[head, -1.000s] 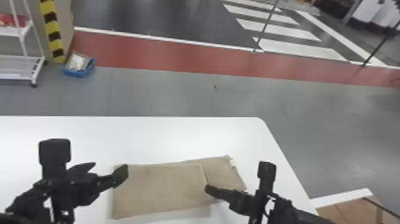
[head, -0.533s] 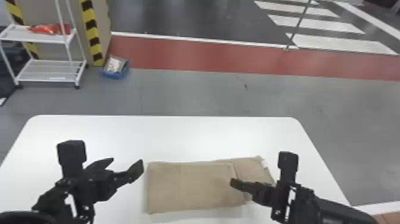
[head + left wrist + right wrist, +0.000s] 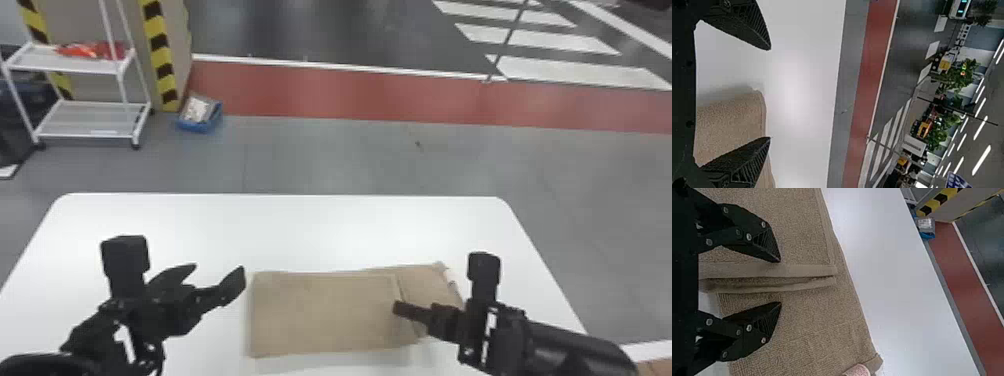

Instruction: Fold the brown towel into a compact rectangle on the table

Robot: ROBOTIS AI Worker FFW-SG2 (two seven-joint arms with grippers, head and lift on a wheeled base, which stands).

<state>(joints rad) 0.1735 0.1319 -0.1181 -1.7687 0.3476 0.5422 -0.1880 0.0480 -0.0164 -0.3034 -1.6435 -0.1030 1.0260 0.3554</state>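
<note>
The brown towel (image 3: 325,312) lies partly folded on the white table (image 3: 280,230), its doubled part at the left and a single-looking flap at the right. Just off its left edge is my left gripper (image 3: 212,277), open and empty. My right gripper (image 3: 400,307) is over the towel's right part, where the folded edge meets the flap. In the left wrist view, the towel's end (image 3: 730,121) shows beside the open left gripper (image 3: 770,94). The right wrist view has the right gripper (image 3: 780,282) open, its fingers either side of the layered hem (image 3: 801,271), not closed on it.
Bare table surface spreads behind the towel, up to the far edge. Beyond it on the floor stand a white shelf cart (image 3: 90,117) and a blue bin (image 3: 200,117). A pale label (image 3: 858,370) shows at the towel's corner.
The head view has swung to the left, bringing the shelf cart fully into view and shifting the table rightward. Both grippers look much the same relative to the towel, which keeps its shape.
</note>
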